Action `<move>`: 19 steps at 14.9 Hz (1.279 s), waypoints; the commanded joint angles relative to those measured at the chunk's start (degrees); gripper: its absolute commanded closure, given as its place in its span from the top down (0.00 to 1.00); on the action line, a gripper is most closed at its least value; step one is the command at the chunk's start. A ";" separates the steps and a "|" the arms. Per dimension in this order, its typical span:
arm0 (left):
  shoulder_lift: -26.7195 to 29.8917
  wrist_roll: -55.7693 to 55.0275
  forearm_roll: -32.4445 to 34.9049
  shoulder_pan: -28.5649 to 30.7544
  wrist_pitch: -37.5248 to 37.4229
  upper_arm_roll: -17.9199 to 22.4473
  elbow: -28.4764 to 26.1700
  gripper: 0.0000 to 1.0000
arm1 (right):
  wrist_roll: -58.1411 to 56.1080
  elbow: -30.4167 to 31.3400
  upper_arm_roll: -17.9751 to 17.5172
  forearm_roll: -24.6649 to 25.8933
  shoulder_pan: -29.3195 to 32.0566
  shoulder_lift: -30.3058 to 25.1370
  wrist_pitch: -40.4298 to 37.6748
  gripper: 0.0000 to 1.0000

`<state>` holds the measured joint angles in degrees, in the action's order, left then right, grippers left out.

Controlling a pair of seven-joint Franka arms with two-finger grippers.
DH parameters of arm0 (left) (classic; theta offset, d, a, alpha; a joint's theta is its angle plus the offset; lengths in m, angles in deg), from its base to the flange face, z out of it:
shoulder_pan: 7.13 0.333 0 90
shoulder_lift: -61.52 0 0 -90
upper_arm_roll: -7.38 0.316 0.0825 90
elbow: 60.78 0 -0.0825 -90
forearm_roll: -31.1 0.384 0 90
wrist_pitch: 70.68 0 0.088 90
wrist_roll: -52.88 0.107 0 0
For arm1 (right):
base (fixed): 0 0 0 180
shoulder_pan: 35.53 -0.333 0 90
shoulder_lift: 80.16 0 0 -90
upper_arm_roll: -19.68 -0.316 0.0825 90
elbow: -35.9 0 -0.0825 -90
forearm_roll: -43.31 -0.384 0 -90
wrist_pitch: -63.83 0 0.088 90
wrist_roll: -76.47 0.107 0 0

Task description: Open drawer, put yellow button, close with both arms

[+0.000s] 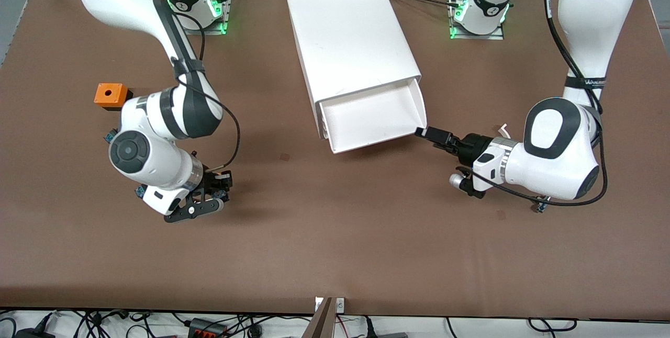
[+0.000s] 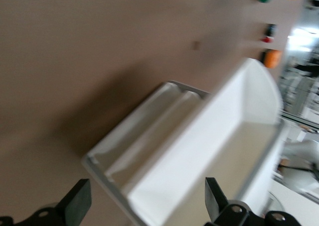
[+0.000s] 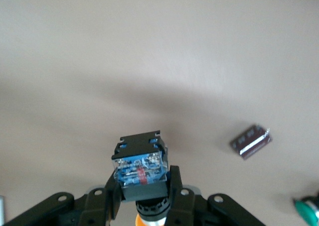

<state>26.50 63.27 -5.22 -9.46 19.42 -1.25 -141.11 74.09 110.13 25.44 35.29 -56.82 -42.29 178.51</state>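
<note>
The white cabinet (image 1: 352,40) has its top drawer (image 1: 372,116) pulled out. The left gripper (image 1: 425,133) sits at the drawer's corner toward the left arm's end, fingers (image 2: 77,203) spread wide apart and holding nothing. The right gripper (image 1: 220,190) hangs over bare table (image 1: 335,244) toward the right arm's end, clamped on the yellow button (image 3: 141,167).

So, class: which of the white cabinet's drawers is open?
The top drawer, pulled out and empty; the left gripper is at its corner. The lower drawers stay shut.
</note>
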 commanded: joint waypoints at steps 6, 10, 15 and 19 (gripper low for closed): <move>0.13 -19.17 33.82 -0.31 7.01 -0.06 1.67 1.00 | 8.96 -16.64 -0.22 -0.68 -10.42 0.63 -10.69 0.00; 2.50 -19.18 40.97 1.18 13.34 0.29 1.50 1.00 | 16.45 -19.55 -0.40 -0.68 -15.97 0.36 -9.30 0.00; 4.53 -18.56 40.89 3.02 11.06 0.11 0.88 1.00 | 26.53 -19.73 -0.58 -0.68 -23.00 1.32 -4.30 0.00; 4.79 -18.47 40.36 4.78 10.97 0.11 0.80 1.00 | 30.32 -19.73 -1.62 -0.77 -25.38 3.87 -3.50 0.00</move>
<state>29.88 44.81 34.38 -5.72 31.07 -0.84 -139.15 101.70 91.92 24.57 35.10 -81.54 -40.18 174.28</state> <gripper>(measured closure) 0.000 0.595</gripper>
